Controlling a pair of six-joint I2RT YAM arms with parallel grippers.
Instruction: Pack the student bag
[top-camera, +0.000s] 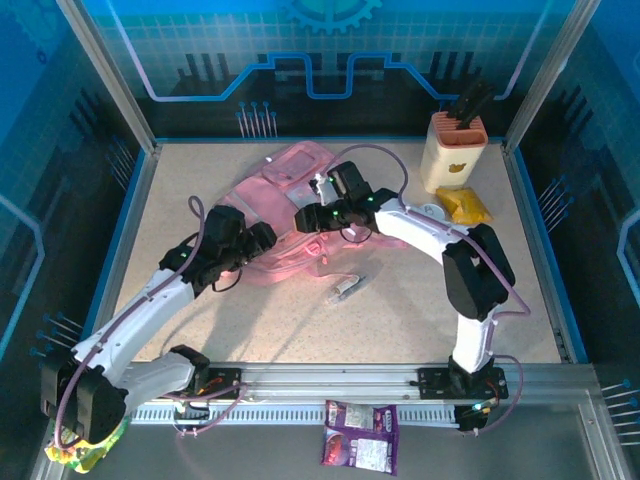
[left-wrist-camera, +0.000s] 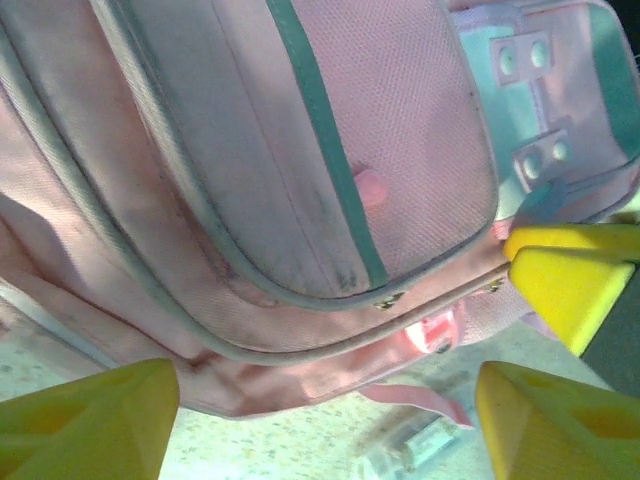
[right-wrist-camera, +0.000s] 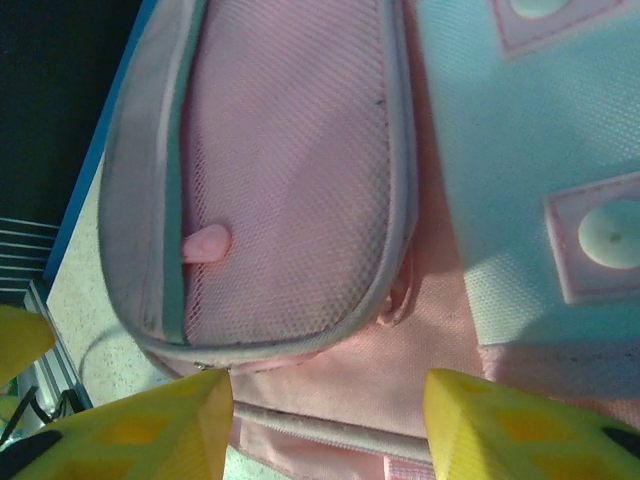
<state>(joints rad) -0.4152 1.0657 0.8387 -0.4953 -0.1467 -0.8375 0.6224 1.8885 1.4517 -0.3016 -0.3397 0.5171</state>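
The student bag (top-camera: 287, 172) is a soft pink backpack lying flat in the middle of the table. Both arms reach over its near part. My left gripper (top-camera: 267, 238) is at the bag's near left edge. In the left wrist view this gripper (left-wrist-camera: 328, 378) stands open, its yellow fingers (left-wrist-camera: 95, 420) wide apart just off the bag's piped edge (left-wrist-camera: 330, 150), nothing between them. My right gripper (top-camera: 308, 218) hovers over the bag's middle. Seen from the right wrist, the right gripper (right-wrist-camera: 328, 388) has its jaws apart above the mesh pocket (right-wrist-camera: 290, 150), holding nothing.
A small translucent oblong item (top-camera: 347, 289) lies on the table just in front of the bag, also visible under the left wrist (left-wrist-camera: 415, 448). A beige holder with dark pens (top-camera: 455, 150) and a yellow packet (top-camera: 465, 205) stand at the back right. A purple packet (top-camera: 361, 436) lies below the near rail.
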